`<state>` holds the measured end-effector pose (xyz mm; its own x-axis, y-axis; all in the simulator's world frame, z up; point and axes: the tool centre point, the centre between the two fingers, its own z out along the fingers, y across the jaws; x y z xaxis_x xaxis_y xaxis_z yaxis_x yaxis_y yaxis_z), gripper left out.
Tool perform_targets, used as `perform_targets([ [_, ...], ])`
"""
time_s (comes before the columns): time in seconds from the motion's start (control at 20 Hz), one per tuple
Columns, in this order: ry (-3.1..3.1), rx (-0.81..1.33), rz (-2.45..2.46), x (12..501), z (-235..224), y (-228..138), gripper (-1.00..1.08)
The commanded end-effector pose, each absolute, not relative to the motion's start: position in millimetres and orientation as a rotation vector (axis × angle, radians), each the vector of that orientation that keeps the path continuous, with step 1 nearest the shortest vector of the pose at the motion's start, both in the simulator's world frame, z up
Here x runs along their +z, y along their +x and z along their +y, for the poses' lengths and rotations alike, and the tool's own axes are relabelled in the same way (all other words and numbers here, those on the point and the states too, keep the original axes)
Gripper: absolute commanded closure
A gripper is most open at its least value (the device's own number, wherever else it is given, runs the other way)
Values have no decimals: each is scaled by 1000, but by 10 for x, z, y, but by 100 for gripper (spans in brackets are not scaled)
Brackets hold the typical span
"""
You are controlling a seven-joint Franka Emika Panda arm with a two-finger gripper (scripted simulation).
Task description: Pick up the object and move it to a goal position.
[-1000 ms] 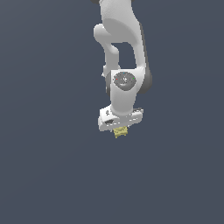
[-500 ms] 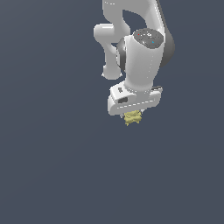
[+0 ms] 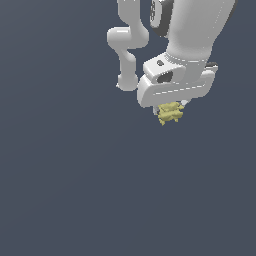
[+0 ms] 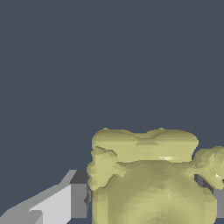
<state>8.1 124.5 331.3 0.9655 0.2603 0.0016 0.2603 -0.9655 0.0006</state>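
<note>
Looking at the exterior view, I see the white arm (image 3: 190, 35) reaching in from the top edge, toward the exterior view's right, with its gripper (image 3: 171, 111) pointing downward against the plain dark grey-blue backdrop (image 3: 65, 175). Tucked directly under the white hand body hangs the object (image 3: 170, 113), a small pale-yellow knobbly block, much smaller than the hand above it and only partly showing below the casing. From my wrist view the object (image 4: 151, 179) fills the lower part of the picture: a lumpy rounded mass with a flatter slab across it and small knobs sticking out at either side. One grey-white finger (image 4: 65, 201) sits tight against one flank of it, and a sliver of a second finger shows at the opposite flank, so I read the jaws as pinching the block between them. Nothing else touches the block.
</note>
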Motion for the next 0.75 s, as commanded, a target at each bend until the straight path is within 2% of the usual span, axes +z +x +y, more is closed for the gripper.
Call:
perform_targets([
  [0.0,3114,0,411,3507,1321,79,108],
  [0.35,3115,0,411,3837,1452,95,108],
  [0.7,3115,0,411,3917,1487,109,108],
])
